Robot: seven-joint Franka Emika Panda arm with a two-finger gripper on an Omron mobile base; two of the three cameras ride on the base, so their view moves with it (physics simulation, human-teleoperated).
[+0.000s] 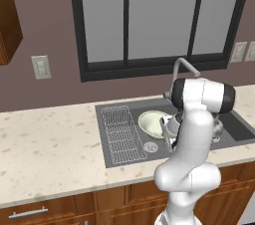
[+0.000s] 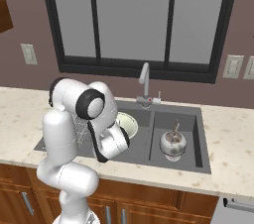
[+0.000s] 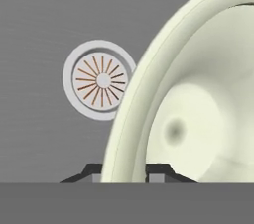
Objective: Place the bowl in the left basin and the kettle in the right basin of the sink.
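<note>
The pale cream bowl [image 3: 198,99] is down in the left basin [image 3: 39,25] of the dark grey sink [image 1: 102,134], beside the round drain [image 3: 101,80]. My gripper [image 3: 125,173] reaches down into that basin, and its two dark fingertips straddle the bowl's rim, shut on it. From the base the bowl [image 1: 151,122] shows just left of my hand, right of the white wire rack [image 1: 121,133]. The silvery kettle [image 2: 172,142] stands upright in the right basin [image 2: 191,131], apart from the gripper.
A curved chrome faucet [image 2: 144,82] rises behind the divider between the basins. Speckled beige counter [image 1: 50,144] runs to both sides of the sink. A dark-framed window [image 2: 134,20] fills the wall behind, and wooden cabinets sit below the counter edge.
</note>
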